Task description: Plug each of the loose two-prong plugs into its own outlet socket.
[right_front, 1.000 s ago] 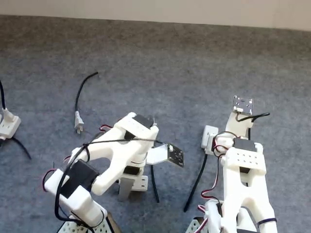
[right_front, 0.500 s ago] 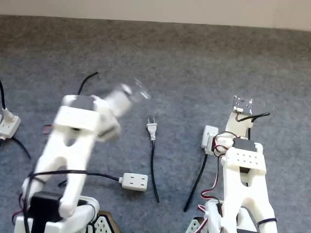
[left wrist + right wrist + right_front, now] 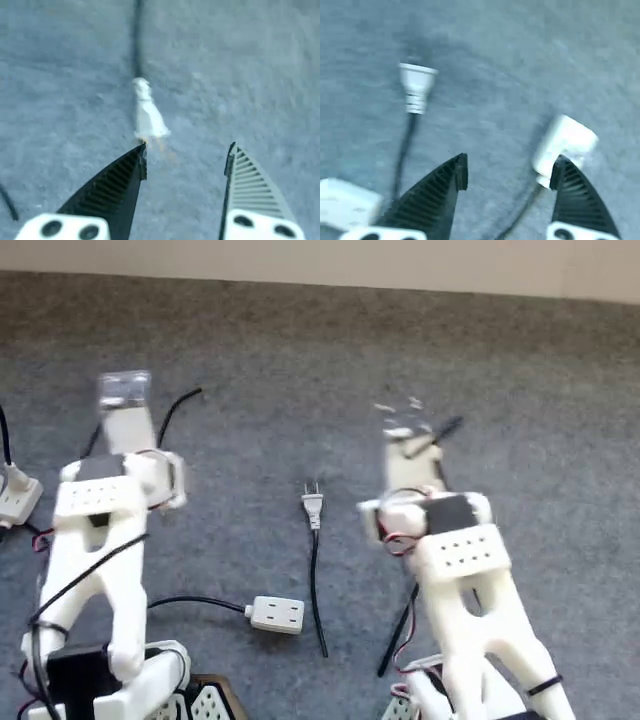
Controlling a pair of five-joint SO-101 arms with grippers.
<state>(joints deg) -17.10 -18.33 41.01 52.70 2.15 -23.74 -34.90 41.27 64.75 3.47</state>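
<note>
A white two-prong plug point(image 3: 313, 505) on a black cord lies mid-carpet, with a white outlet socket point(image 3: 276, 613) nearer the arms. Over the far left stands my left gripper point(image 3: 125, 390), open. In the left wrist view a second white plug point(image 3: 147, 114) lies just off the tip of one finger point(image 3: 131, 165), and my left gripper point(image 3: 187, 150) holds nothing. My right gripper point(image 3: 405, 425) hovers right of centre, open point(image 3: 511, 162). Below it lie the middle plug point(image 3: 416, 85) and another white outlet point(image 3: 565, 141), which sits beside one fingertip point(image 3: 565, 172).
The floor is grey carpet. A further white outlet point(image 3: 14, 496) with a plug in it sits at the left edge. Black cords point(image 3: 400, 632) trail between the arm bases, and one cord end point(image 3: 182, 403) curls beside the left arm.
My left arm swung from the centre to the far left, uncovering the middle plug and the near outlet. In the last half second my right arm turned left toward the centre, covering its outlet.
</note>
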